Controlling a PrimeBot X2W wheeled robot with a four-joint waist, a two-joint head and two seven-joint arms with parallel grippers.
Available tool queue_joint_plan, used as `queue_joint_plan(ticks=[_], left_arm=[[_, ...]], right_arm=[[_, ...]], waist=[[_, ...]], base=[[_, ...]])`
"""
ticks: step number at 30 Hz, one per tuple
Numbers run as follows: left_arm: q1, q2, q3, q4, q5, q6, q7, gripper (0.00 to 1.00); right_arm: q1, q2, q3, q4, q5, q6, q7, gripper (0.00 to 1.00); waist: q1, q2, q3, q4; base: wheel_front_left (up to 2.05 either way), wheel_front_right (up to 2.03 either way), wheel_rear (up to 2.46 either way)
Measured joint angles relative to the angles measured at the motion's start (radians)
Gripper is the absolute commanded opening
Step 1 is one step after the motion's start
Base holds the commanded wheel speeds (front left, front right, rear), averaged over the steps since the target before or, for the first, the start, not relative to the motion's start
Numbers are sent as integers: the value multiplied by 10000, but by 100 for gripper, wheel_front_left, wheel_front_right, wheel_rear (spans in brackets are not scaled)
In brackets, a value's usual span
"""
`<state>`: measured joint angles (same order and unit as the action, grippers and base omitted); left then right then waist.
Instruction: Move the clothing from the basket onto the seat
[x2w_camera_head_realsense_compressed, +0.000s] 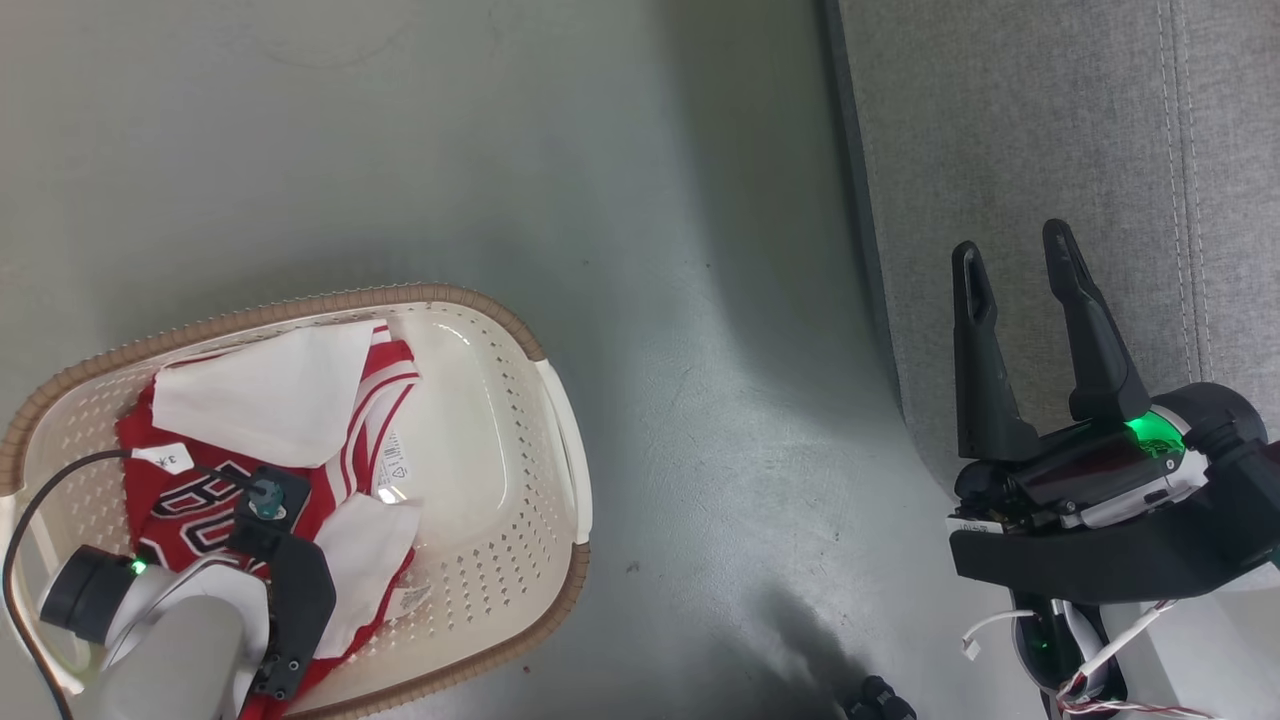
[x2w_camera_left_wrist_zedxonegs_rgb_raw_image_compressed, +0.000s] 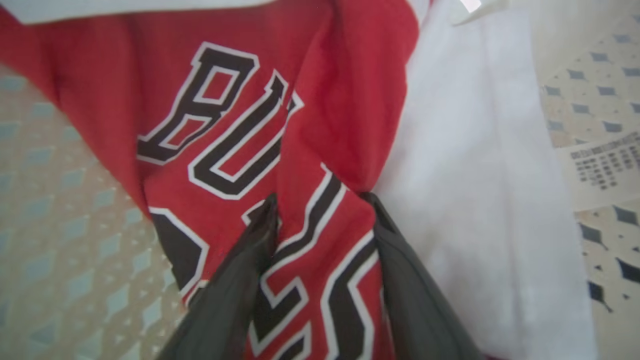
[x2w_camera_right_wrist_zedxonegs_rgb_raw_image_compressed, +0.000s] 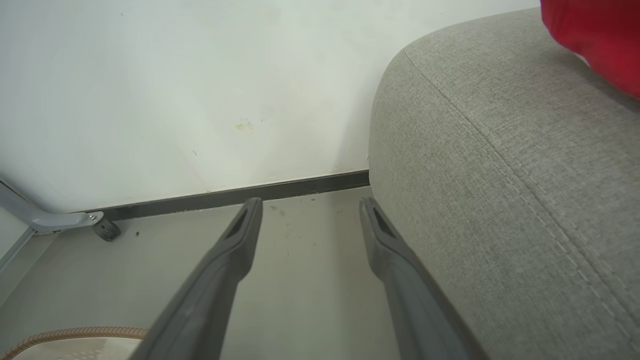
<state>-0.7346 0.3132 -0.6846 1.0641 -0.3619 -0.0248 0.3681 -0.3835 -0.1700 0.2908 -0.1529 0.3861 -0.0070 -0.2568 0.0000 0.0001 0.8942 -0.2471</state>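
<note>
Now, jersey: red, dark white-edged lettering, crumpled with white folds in the basket's left half.
Basket: cream with a brown rim, on the grey floor, well apart from the seat.
Left gripper: fingers apart, tips pressed into the jersey, a fold between them.
Plain red garment: lying on the seat.
Seat: grey, stitched.
Right gripper: fingers spread, over the seat's edge.

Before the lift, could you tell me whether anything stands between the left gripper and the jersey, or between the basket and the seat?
Nothing visible does: the left gripper straddles a fold of the red jersey, and bare floor separates basket from seat. The right gripper is open over the seat's edge.
</note>
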Motion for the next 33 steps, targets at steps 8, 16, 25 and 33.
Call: queue_joint_plan(ticks=[8, 16, 25, 33], left_arm=[[-19, -242, 12, 194, -13, -17, -25, 0], [-94, -537, 163, 226, -205, -347, -564, 0], [-174, -759, 244, 125, -525, -688, -1498, 0], [-78, -1202, 759, -50, -1229, -857, -2566, 0]], right_arm=[[-9, 67, -142, 161, -104, 75, 0, 100], [-149, 123, -337, 389, -167, 178, 0, 100], [-181, 211, -545, 782, -167, 418, 0, 100], [-174, 188, -771, 1223, -167, 604, 0, 100]], waist=[[0, -1, -88, -12], [-1, -2, -427, 68], [-2, -1, -1179, 210], [-2, -2, -2092, 407]], base=[[0, 0, 0], [0, 0, 0], [0, 0, 0], [0, 0, 0]])
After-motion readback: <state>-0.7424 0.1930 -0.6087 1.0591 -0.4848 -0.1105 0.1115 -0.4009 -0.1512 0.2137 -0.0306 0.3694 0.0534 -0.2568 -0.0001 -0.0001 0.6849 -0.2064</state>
